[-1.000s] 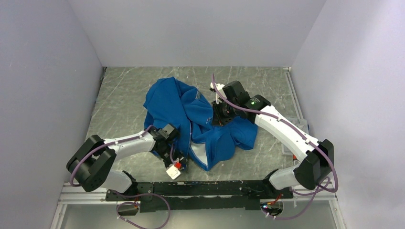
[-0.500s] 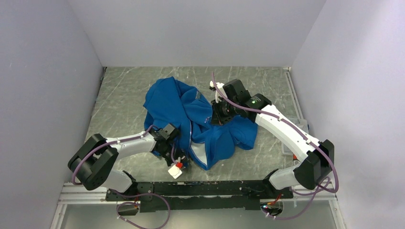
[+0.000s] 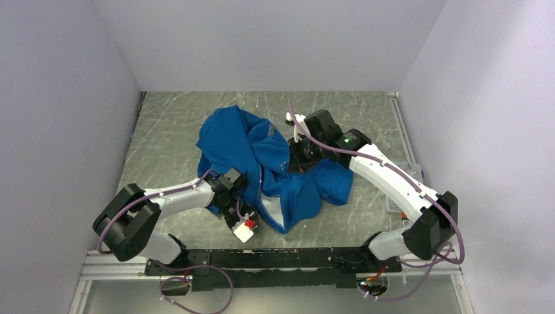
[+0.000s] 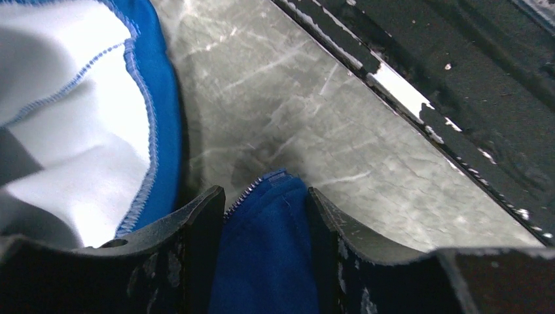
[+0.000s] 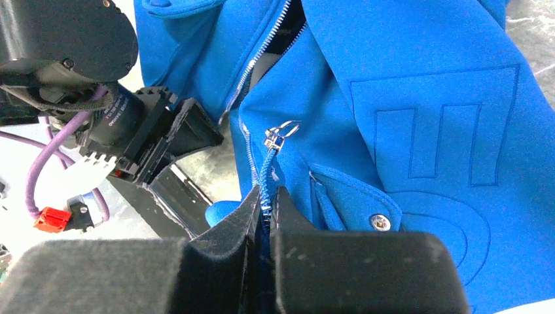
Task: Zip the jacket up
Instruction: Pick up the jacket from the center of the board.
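The bright-blue jacket lies crumpled mid-table, its pale lining showing at the near hem. My left gripper is at that near hem. In the left wrist view it is part open around a blue fold of the jacket edged with zipper teeth; white lining lies to its left. My right gripper sits on the jacket's right side. In its wrist view it is shut on the zipper edge, just below the silvery zipper pull.
A black rail runs along the near table edge and shows close by in the left wrist view. Grey walls close in three sides. The left arm's wrist shows beyond the jacket in the right wrist view.
My left wrist has shifted slightly right and turned, still at the near hem. The right arm and the jacket have barely moved.
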`<act>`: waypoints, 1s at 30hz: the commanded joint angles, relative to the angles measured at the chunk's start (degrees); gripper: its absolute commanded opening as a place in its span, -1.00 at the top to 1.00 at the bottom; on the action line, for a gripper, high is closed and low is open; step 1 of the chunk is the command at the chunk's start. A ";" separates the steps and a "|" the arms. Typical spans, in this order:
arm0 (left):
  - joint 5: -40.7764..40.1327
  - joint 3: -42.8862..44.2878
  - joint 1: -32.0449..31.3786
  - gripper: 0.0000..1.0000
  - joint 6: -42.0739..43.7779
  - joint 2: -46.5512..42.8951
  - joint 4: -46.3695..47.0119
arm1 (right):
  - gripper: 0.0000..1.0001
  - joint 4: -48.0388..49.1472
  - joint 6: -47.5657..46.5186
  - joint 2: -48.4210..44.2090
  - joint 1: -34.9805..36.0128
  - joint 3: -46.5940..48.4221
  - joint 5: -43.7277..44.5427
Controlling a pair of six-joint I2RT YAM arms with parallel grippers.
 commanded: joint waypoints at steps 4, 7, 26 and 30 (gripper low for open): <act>-2.80 5.02 0.00 -0.12 -8.38 -1.20 -9.69 | 1.00 0.75 -0.31 -1.26 0.39 1.94 -1.04; -3.91 3.65 -0.03 -0.09 -9.69 -1.84 -7.82 | 1.00 0.68 -0.51 -1.10 0.41 2.06 -1.19; -3.22 2.25 -0.09 -0.13 -7.58 -2.69 -8.31 | 1.00 0.35 -0.90 -0.90 0.49 2.29 -0.92; -3.78 1.14 -0.19 -0.14 -6.60 -2.53 -6.82 | 1.00 0.47 -0.94 -0.74 0.51 2.08 -0.97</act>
